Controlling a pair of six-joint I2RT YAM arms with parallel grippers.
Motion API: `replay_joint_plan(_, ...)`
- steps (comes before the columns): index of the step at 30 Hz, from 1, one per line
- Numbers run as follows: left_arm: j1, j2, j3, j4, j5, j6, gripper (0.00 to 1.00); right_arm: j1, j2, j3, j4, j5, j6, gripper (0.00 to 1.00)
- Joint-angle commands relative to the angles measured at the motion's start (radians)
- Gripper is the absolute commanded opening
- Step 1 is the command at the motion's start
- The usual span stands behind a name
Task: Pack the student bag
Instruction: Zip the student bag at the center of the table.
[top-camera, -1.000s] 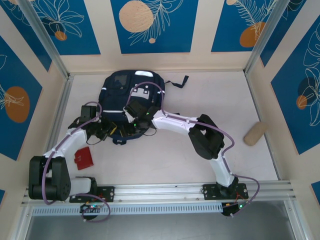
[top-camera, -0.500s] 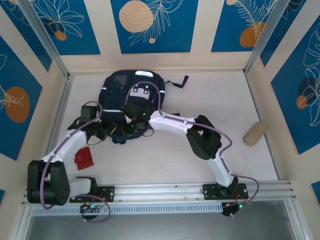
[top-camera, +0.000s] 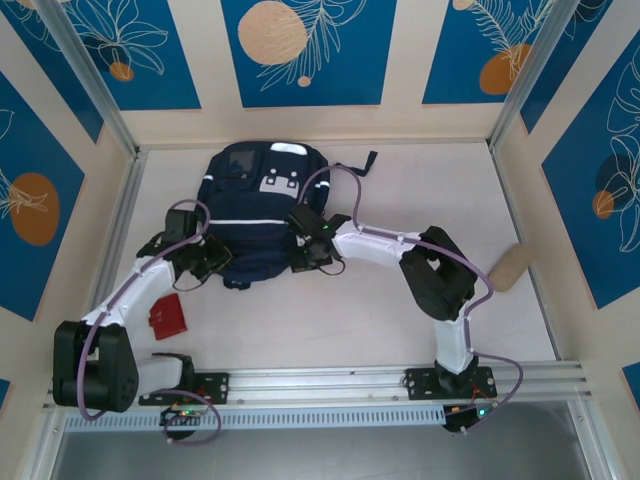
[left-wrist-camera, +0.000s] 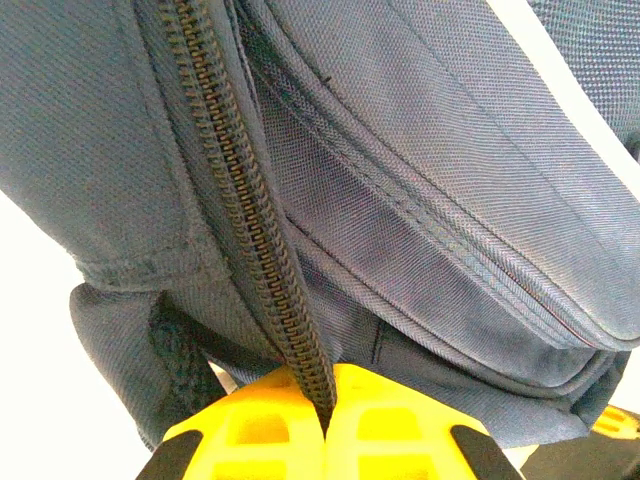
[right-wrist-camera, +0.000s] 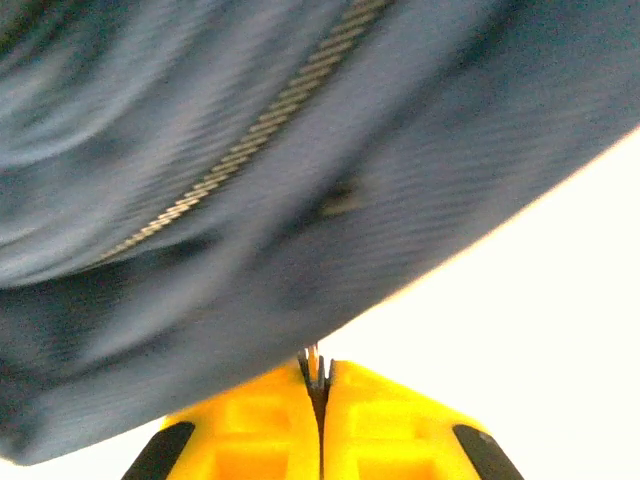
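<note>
Student bag (top-camera: 255, 200) lies flat at the far-middle of the worktop (top-camera: 400, 190), top end toward the back wall, bottom edge toward me. Both my arms are at that near edge, L at its left corner, R at its right.

L tool (left-wrist-camera: 327, 405): fingers together, clamped on the bag's zip (left-wrist-camera: 250, 230). The teeth run straight down into the gap between the tips. Teeth look meshed along the stretch I can see from the wrist cam.

R tool (right-wrist-camera: 320, 385): fingers together too, w/ a thin metal tab (right-wrist-camera: 314, 362) nipped between the tips, right at the bag's edge. Prob. the zip pull, but the wrist pic is blurred, so can't swear to it.

Progress, my read: mid-task at best. A red flat item (top-camera: 165, 317) lies on the worktop near my L arm, apart from the bag, and a tan roll (top-camera: 508, 268) sits well off to the right by the side wall. If those belong inside, packing isn't done. Can't see into the bag, so no idea what's in it.

Step in hand looks like zip work: L pins the fabric, R has the tab. Whether that's opening or closing, can't tell. Left to do: get the loose bits in, then close up.
</note>
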Motion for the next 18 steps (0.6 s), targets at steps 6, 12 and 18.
replay_joint_plan(6,0.009,-0.062,0.083,-0.095,-0.033,0.135,0.21,-0.027,-0.051,0.050,-0.023,0.017,-0.088,0.00)
replay_joint_plan(12,-0.015,-0.090,0.177,-0.202,0.056,0.351,0.51,-0.023,-0.093,0.065,0.061,-0.195,-0.195,0.00)
replay_joint_plan(18,-0.111,-0.068,0.210,-0.183,0.085,0.458,0.61,-0.032,-0.133,0.048,0.129,-0.341,-0.198,0.00)
